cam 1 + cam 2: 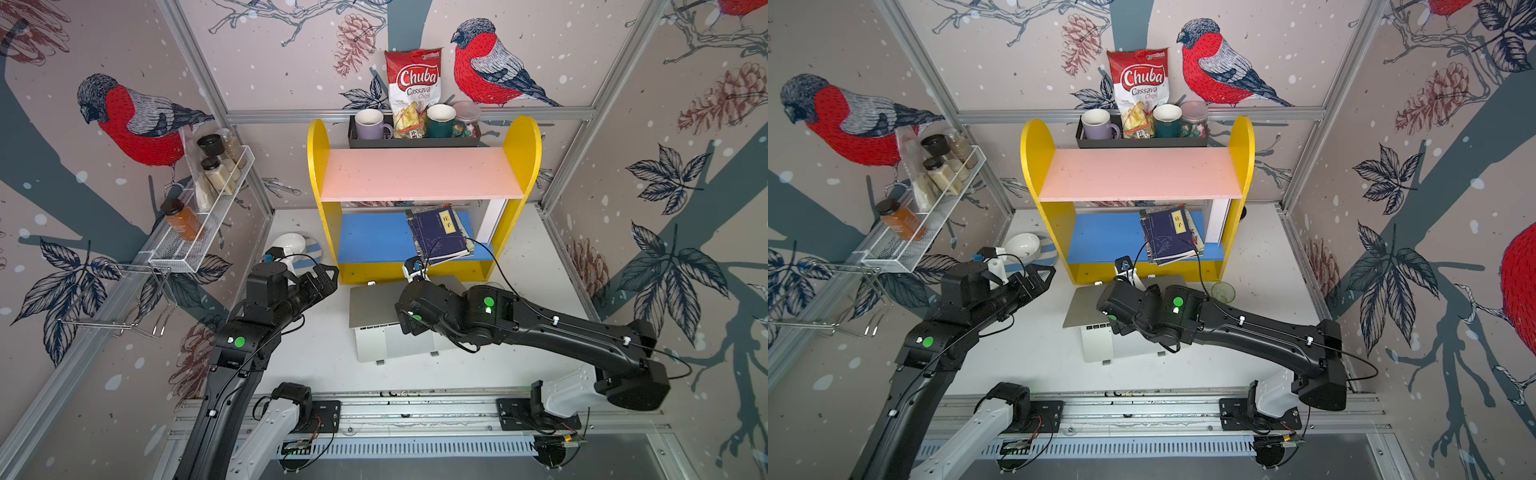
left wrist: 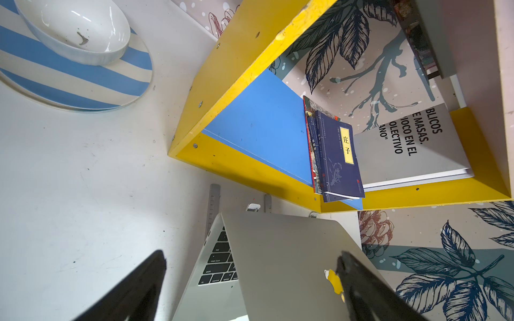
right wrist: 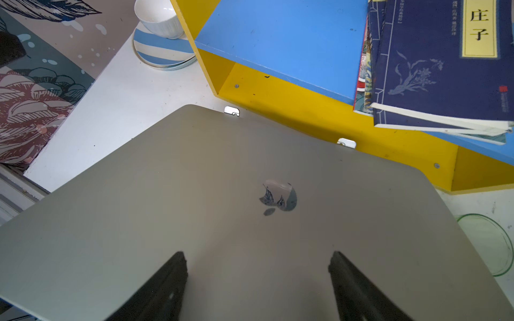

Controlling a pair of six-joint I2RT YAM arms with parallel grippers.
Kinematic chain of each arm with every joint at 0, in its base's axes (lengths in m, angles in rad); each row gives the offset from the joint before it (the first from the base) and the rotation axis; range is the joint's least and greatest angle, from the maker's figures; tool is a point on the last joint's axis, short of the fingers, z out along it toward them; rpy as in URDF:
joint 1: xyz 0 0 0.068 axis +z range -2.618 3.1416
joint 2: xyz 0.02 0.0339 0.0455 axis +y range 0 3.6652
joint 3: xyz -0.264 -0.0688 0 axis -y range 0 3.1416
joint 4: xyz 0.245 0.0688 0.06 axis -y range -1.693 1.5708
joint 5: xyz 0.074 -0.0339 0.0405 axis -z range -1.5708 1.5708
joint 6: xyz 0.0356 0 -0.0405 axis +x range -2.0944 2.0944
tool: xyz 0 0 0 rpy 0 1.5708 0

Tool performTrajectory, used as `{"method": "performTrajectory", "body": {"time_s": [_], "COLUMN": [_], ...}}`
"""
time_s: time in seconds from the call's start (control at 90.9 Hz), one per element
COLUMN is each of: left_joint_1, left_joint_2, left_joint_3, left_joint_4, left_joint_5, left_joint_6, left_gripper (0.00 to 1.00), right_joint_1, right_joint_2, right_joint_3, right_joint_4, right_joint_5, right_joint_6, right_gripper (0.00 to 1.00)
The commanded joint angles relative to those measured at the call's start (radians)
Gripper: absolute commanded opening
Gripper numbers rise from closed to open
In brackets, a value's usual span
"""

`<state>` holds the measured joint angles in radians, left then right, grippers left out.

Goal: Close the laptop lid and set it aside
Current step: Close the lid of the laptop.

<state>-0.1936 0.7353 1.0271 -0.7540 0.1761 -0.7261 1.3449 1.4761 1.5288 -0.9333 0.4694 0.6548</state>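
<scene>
Worktop (image 1: 324, 361): white, in both top views; thin silver-grey metal laptop (image 1: 386, 345) at its middle.
Left gripper (image 2: 251, 255): left wrist view, spread wide, empty, beside half-shut flat silver-grey lid (image 2: 278, 264).
Right gripper (image 3: 256, 258): right wrist view, spread over lid, empty.

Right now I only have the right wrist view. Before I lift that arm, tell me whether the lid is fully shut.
Observer: Not shut. The left wrist view shows the keyboard through a gap under the lid.
Operator: Report where the left gripper is.
Observer: The left gripper is open, near the left rear corner of the laptop, gripping nothing.
Operator: Describe the front of the laptop.
Observer: In both top views its front part sticks out past the lid's edge, uncovered.
</scene>
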Motion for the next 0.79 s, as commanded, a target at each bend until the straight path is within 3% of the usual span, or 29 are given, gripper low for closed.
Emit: {"method": "performTrajectory", "body": {"time_s": [0.0, 0.781], "left_joint_1": [-0.004, -0.004], "left_joint_2": [-0.002, -0.012], "left_joint_3": [-0.005, -0.033], "left_joint_4": [0.035, 0.039], "left_joint_5": [-0.002, -0.001], "left_joint_6": [0.000, -0.006], "left_gripper": [0.95, 0.95], "right_joint_1": [0.007, 0.038], "right_joint_2": [-0.006, -0.033], "right_joint_3": [-0.013, -0.144], "right_joint_4": [-0.013, 0.043], "right_joint_5": [-0.015, -0.043], "right_joint_6": [0.014, 0.078], "right_gripper": [0.81, 0.81]}}
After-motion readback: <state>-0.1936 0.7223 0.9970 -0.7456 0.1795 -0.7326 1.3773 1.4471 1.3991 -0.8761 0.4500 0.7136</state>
